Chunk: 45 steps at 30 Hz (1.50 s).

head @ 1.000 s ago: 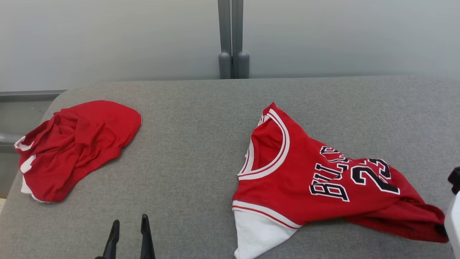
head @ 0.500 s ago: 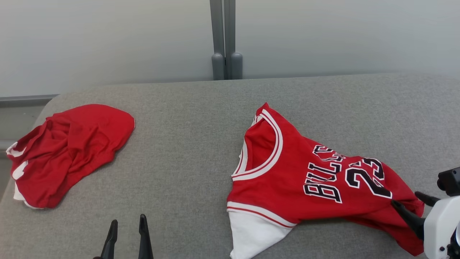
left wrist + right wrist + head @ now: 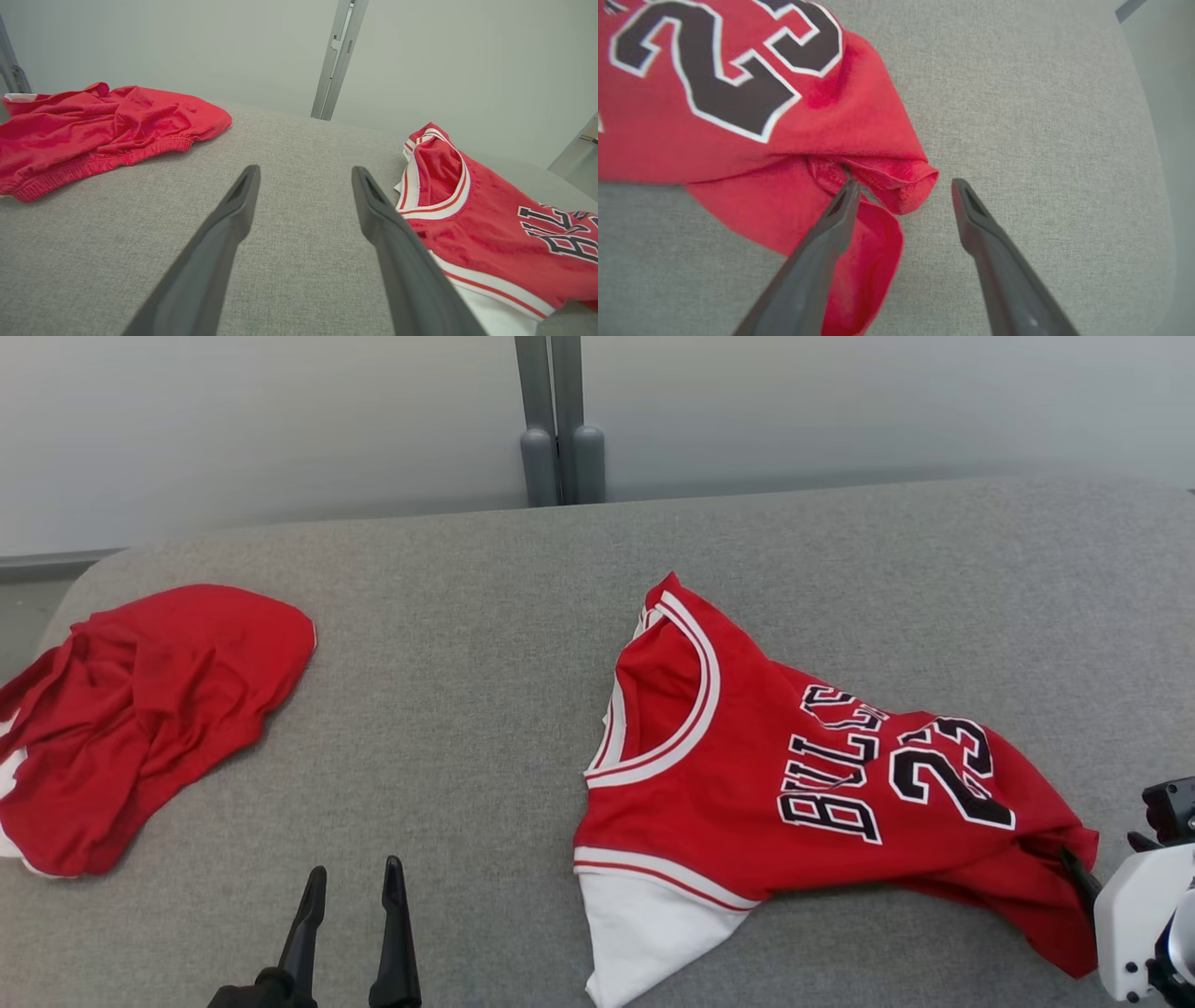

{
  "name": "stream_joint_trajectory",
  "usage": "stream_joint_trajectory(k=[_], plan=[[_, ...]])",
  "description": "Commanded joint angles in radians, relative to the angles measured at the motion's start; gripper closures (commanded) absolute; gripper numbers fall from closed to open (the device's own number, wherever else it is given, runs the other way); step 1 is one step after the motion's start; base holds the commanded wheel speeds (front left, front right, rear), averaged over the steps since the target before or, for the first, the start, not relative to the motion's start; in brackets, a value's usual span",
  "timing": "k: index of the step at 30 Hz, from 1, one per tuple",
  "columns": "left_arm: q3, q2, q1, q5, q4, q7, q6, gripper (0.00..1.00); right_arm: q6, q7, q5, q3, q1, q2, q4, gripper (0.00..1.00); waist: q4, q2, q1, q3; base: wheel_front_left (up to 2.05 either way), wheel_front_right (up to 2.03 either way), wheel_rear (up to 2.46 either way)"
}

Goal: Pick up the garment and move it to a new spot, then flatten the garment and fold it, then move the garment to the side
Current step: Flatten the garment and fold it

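The garment (image 3: 794, 775), a red jersey with white trim and black "BULLS 23" lettering, lies crumpled on the right half of the grey padded table (image 3: 467, 663). It also appears in the left wrist view (image 3: 490, 233). My right gripper (image 3: 1100, 847) stands open at the jersey's lower right corner. In the right wrist view the right gripper (image 3: 906, 183) straddles the folded hem (image 3: 896, 172), its left fingertip (image 3: 850, 191) at the cloth, gripping nothing. My left gripper (image 3: 355, 870) is open over bare table, left of the jersey (image 3: 306, 170).
A crumpled red pair of shorts (image 3: 140, 709) lies at the table's left end (image 3: 93, 126). A grey post (image 3: 555, 420) stands behind the table against a pale wall. The table's right edge (image 3: 1157, 186) runs close beside the right gripper.
My right gripper has opened and let go of the jersey's lower right corner, which now rests on the table. The head camera has shifted, sliding the whole scene left and up.
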Motion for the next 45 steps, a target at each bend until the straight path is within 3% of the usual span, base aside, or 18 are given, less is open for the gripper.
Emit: stream_joint_trajectory(k=[1, 11, 17, 18, 19, 21, 26, 34, 39, 45], plan=[[0.000, 0.002, -0.022, 0.005, 0.003, -0.001, -0.005, 0.00, 0.000, -0.019, -0.013, -0.008, -0.017, 0.014, 0.039, 0.00, 0.021, -0.0001, 0.0000, 0.032, 0.00, 0.00, 0.00], [0.020, 0.002, -0.034, 0.021, 0.006, -0.001, -0.011, 0.00, 0.000, -0.129, -0.043, -0.040, -0.103, 0.060, 0.210, 0.00, 0.028, -0.0001, 0.0000, 0.074, 0.00, 0.00, 0.00], [0.012, 0.002, -0.053, 0.027, 0.009, -0.001, -0.010, 0.00, 0.000, -0.143, -0.038, 0.008, -0.147, 0.054, 0.265, 0.00, 0.029, -0.0001, 0.0000, 0.086, 0.00, 0.00, 0.00], [0.012, 0.002, -0.054, 0.027, 0.009, -0.001, -0.010, 0.00, 0.000, -0.146, -0.036, 0.015, -0.151, 0.053, 0.269, 0.04, 0.030, -0.0001, 0.0000, 0.087, 0.00, 0.00, 0.00], [0.011, 0.002, -0.055, 0.027, 0.009, -0.001, -0.010, 0.00, 0.000, -0.149, -0.028, 0.022, -0.154, 0.054, 0.272, 0.50, 0.030, -0.0001, 0.0000, 0.086, 0.00, 0.00, 0.00], [0.011, 0.002, -0.055, 0.027, 0.008, -0.001, -0.006, 0.00, 0.000, -0.158, -0.018, 0.036, -0.155, 0.049, 0.266, 1.00, 0.030, -0.0001, 0.0000, 0.085, 0.00, 0.00, 0.00], [0.009, 0.002, -0.030, 0.021, 0.013, -0.001, 0.000, 0.00, 0.000, -0.157, 0.015, 0.017, -0.152, 0.017, 0.178, 1.00, 0.025, -0.0001, 0.0000, 0.060, 0.00, 0.00, 0.00], [0.001, 0.002, -0.022, 0.008, 0.022, -0.001, 0.007, 0.00, 0.000, -0.037, 0.056, -0.003, -0.256, -0.086, -0.153, 1.00, 0.024, -0.0001, 0.0000, 0.002, 0.00, 0.00, 0.00], [-0.015, 0.002, -0.018, -0.001, 0.030, -0.001, 0.005, 0.00, 0.000, 0.052, 0.155, 0.127, -0.361, -0.179, -0.243, 1.00, 0.047, -0.0001, 0.0000, -0.030, 0.00, 0.00, 0.00], [-0.036, 0.002, -0.008, -0.024, 0.029, -0.001, 0.020, 0.00, -0.001, 0.182, 0.313, 0.330, -0.419, -0.350, -0.293, 1.00, 0.067, -0.0001, 0.0000, -0.040, 0.00, 0.00, 0.00]])
